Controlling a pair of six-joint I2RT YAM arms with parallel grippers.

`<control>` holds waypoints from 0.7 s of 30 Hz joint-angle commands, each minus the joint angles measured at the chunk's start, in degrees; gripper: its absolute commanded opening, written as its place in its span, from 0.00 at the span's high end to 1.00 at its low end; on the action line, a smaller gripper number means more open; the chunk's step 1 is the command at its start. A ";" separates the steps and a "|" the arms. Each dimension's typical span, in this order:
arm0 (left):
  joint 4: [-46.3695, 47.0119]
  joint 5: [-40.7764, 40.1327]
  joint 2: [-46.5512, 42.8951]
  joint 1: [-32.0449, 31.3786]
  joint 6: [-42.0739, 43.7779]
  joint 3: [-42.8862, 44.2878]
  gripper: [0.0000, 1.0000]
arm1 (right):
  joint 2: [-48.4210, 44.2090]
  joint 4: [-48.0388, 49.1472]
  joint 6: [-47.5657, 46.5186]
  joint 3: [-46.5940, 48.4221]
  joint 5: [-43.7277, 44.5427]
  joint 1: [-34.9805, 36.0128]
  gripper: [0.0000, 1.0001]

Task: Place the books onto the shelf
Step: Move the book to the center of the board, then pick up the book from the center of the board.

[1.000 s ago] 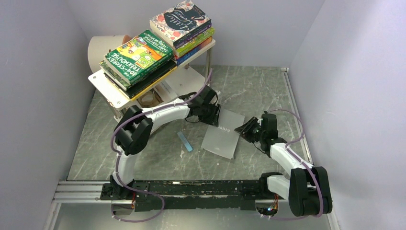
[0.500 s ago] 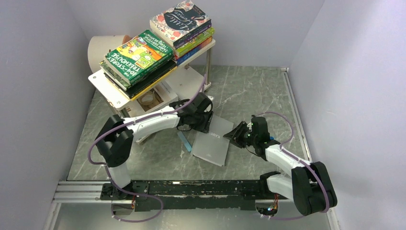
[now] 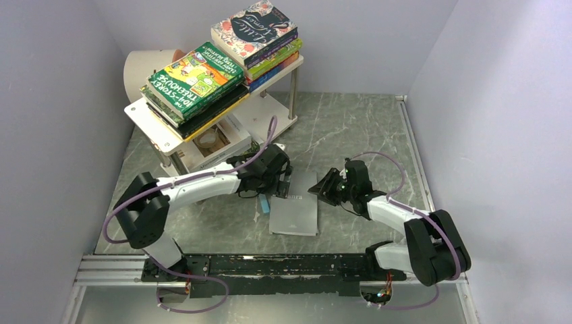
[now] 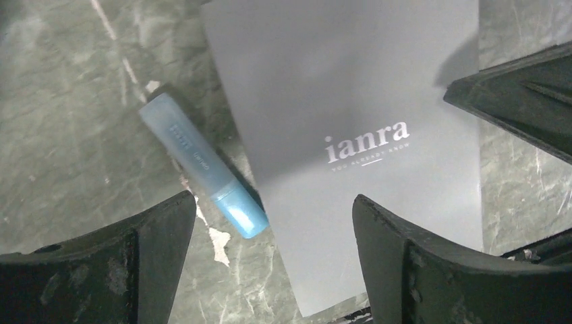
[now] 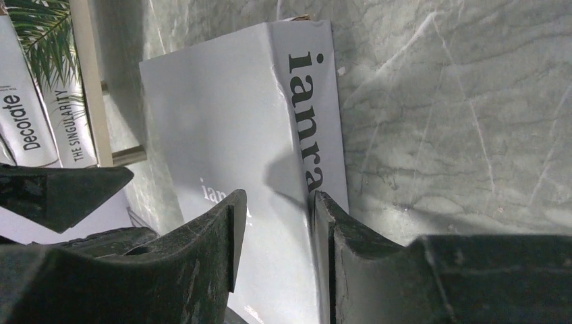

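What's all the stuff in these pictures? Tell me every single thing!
Grey book: one, grey, flat on the table between the arms.
Blue tube: one, light blue, beside the grey book's left edge.
Book stacks: two, colourful, shelf's top board; green Treehouse tops the left, floral Little Women the right.
White books: at least two, white, lower board.
Shelf: one, white, two-tier, far left.
Cylinder: one, white with peach end, behind the shelf.
Table: one, grey-green marble.
Left end effector: one, black, open above tube and book.
Right end effector: one, black, slightly open at the book's right edge.
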 commanded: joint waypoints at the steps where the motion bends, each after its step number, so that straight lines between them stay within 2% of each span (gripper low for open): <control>1: 1.74 -4.56 -4.68 0.09 -4.38 -2.73 0.09 | 0.65 0.91 -1.92 1.53 1.11 0.60 0.55; 5: 2.84 -1.83 -6.47 0.07 -7.77 -6.24 0.08 | 0.46 1.11 -1.95 1.33 1.80 0.68 0.54; 11: 12.74 5.90 -9.75 0.06 -12.59 -16.07 0.11 | -1.68 -3.80 -5.09 2.43 4.55 0.87 0.48; 15: 19.65 12.62 -9.65 0.03 -12.33 -18.30 0.28 | -1.11 -3.52 -4.89 1.48 2.11 1.02 0.48; 19: 19.89 15.07 -8.43 -0.01 -10.44 -16.24 0.42 | -1.04 -1.01 -2.71 -0.38 -1.36 1.31 0.49; 21: 20.92 16.98 -8.76 0.00 -9.64 -15.85 0.46 | -1.35 0.64 -1.16 -1.44 -3.53 1.40 0.50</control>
